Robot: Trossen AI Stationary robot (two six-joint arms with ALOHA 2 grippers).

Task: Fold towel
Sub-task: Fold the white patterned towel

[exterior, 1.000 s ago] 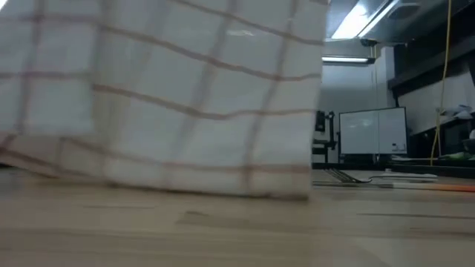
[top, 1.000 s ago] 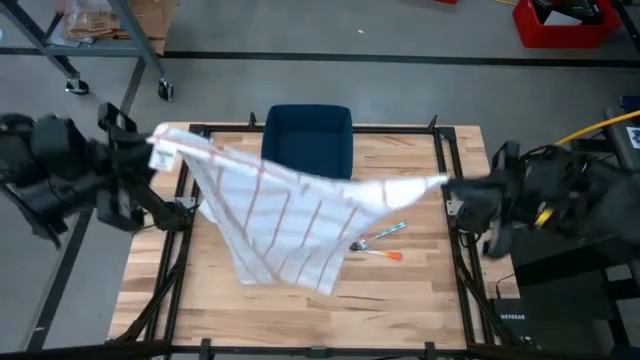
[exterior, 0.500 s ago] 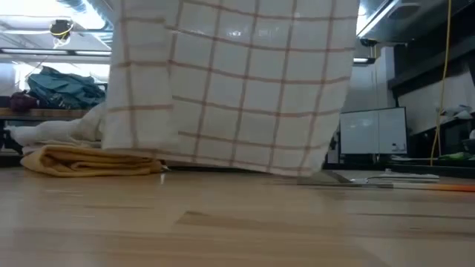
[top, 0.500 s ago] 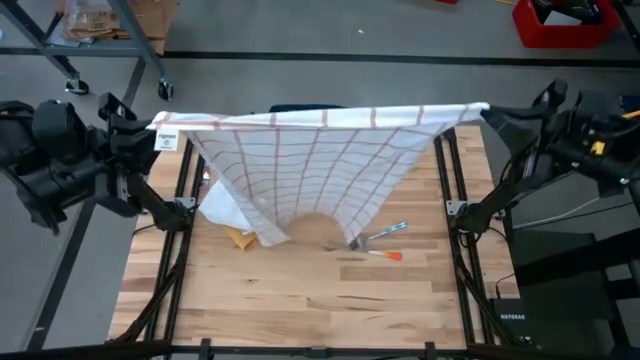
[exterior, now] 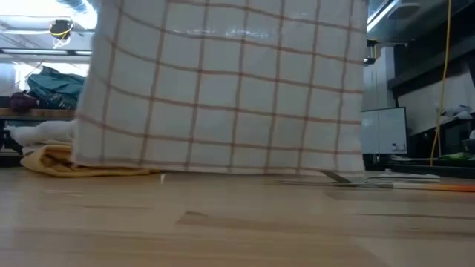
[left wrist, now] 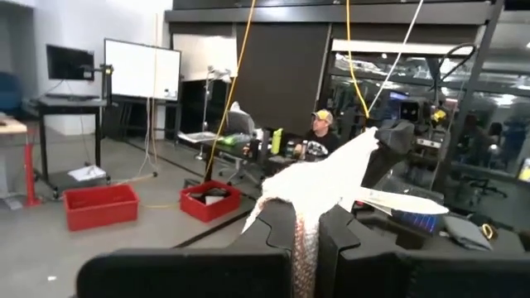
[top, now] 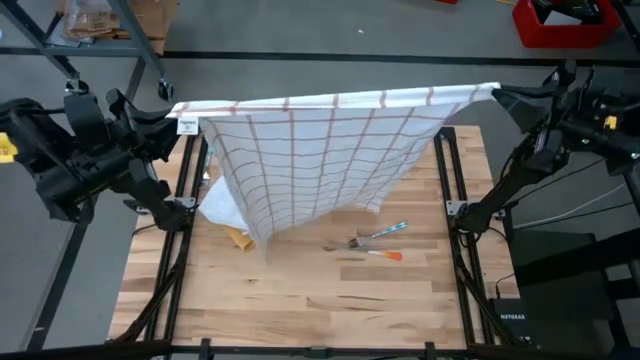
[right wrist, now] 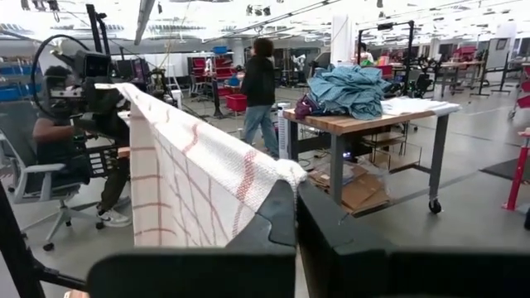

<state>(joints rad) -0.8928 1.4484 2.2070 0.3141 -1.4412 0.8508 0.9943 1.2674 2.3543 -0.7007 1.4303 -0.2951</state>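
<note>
**Desk:** What are the fingers doing?

**Photographer:** Both pairs are clenched on cloth. The left gripper [top: 172, 120] pinches 1 top corner of the checked towel [top: 320, 150], by its small label; the right gripper [top: 497, 95] pinches the opposite corner. In the left wrist view the fabric bunches between the dark fingers [left wrist: 273, 236], and the right wrist view shows the opposite corner wedged at its fingers [right wrist: 277, 211].

**Desk:** And where is the towel?

**Photographer:** Stretched taut between the 2 arms, high over the far half of the wooden table [top: 300, 300]. It hangs like a curtain, narrowing toward its lower edge, which sits just at the tabletop in the low view.

**Desk:** Anything else on the table?

**Photographer:** A yellow cloth [exterior: 59, 159] and a white cloth [top: 222, 208] lie beneath the left side. A fork [top: 375, 236] and an orange-tipped tool [top: 380, 254] sit near the right. People show in the room behind.
</note>
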